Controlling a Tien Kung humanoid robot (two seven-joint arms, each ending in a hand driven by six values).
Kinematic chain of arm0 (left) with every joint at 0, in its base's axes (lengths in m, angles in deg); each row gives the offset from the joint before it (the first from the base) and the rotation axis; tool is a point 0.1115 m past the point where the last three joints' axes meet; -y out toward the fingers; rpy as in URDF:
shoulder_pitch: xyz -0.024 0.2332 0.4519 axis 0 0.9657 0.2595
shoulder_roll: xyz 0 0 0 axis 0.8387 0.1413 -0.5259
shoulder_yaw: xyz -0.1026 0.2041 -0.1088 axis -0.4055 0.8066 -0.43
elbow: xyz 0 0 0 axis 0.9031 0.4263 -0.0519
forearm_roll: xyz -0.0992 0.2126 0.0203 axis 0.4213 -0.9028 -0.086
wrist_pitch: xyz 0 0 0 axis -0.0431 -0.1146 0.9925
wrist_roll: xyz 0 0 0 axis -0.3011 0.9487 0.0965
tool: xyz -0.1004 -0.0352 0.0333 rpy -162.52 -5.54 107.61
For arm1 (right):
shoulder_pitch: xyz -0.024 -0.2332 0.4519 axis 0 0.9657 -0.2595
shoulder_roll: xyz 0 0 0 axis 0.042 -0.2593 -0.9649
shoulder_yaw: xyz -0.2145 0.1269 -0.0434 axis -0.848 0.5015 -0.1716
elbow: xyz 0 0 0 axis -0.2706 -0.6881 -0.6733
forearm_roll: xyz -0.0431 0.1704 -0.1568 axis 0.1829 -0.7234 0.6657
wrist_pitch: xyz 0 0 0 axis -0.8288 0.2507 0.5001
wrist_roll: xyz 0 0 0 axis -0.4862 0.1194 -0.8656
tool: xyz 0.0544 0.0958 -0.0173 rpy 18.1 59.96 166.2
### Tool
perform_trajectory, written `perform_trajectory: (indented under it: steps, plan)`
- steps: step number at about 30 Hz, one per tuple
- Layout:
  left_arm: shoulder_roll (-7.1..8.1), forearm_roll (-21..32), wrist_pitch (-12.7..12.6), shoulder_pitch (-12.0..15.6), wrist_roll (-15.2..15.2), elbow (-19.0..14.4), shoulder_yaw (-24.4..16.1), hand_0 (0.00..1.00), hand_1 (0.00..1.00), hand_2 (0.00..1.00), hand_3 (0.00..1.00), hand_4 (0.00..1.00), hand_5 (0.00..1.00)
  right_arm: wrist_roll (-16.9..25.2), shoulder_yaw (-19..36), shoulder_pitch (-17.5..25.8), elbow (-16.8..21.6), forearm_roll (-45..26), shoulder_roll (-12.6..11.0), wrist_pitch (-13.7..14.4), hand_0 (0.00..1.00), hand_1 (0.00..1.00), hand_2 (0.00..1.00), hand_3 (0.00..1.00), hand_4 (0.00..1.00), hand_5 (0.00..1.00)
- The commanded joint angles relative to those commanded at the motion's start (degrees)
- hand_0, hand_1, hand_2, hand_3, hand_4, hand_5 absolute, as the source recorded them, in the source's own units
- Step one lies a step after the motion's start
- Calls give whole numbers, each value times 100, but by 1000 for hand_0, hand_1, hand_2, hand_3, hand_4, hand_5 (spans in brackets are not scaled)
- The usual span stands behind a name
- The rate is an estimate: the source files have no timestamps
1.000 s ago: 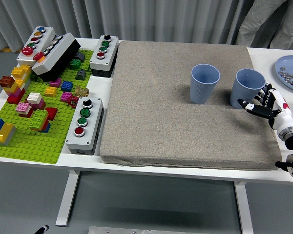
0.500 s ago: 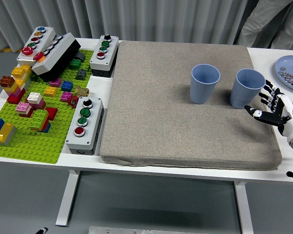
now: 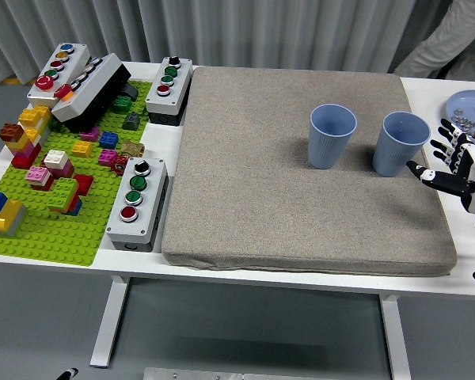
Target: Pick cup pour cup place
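Two light blue cups stand upright on the grey mat (image 3: 301,174). The left cup (image 3: 332,135) is near the mat's middle right. The right cup (image 3: 400,142) stands close to the mat's right edge. My right hand (image 3: 454,165) is at the right edge of the picture, just right of the right cup and apart from it. Its fingers are spread and hold nothing. My left hand is out of view but for a fingertip at the bottom left edge.
A blue plate (image 3: 469,115) with small items sits at the far right. Grey button boxes (image 3: 139,201) (image 3: 169,89) line the mat's left side. A green baseplate (image 3: 55,190) with toy bricks lies at the left. A person's legs (image 3: 451,39) show at top right.
My right hand has drawn back to the right and slightly up, away from the right cup. The cups have not moved. The person at top right has shifted.
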Motion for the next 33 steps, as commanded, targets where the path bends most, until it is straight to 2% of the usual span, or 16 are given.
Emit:
perform_trajectory:
  steps: [7, 10, 12, 14, 18, 19, 24, 25, 33]
  plan:
    - [43, -30, -16, -31, -6, 0, -57, 826, 802, 882, 784, 643, 997, -38, 262, -505, 102, -172, -407, -47, 962, 913, 998, 998, 845, 188]
    - [51, -27, -20, -40, -9, 0, -58, 826, 802, 882, 784, 643, 997, -48, 331, -756, 66, -225, -506, -8, 962, 913, 998, 998, 845, 188]
    - [52, -26, -22, -43, -10, 0, -55, 826, 802, 882, 784, 643, 997, -12, 379, -857, 16, -290, -508, 59, 962, 913, 998, 998, 845, 188]
    - [50, -18, -27, -50, -13, 0, -44, 829, 802, 882, 784, 643, 998, 59, 444, -1097, -78, -434, -483, 258, 946, 899, 966, 962, 841, 211]
    - [40, -4, -32, -65, -18, 0, -28, 829, 802, 882, 784, 643, 998, 313, 502, -1395, -310, -884, -300, 610, 946, 899, 966, 962, 841, 211]
    - [36, -1, -33, -69, -18, 0, -24, 827, 804, 882, 784, 641, 997, 344, 511, -1461, -380, -1039, -228, 733, 855, 789, 776, 801, 804, 570]
    - [23, 18, -32, -76, -17, 0, 3, 827, 804, 882, 784, 641, 997, 452, 533, -1615, -620, -1453, 21, 964, 855, 789, 776, 801, 804, 570]
    - [20, 25, -30, -75, -16, 0, 18, 828, 804, 882, 784, 640, 997, 434, 563, -1637, -691, -1480, 87, 966, 843, 758, 747, 763, 815, 972]
    - [13, 62, -27, -65, -19, 0, 67, 827, 804, 882, 783, 639, 996, 320, 855, -1672, -930, -1380, 366, 1019, 855, 753, 743, 755, 805, 998]
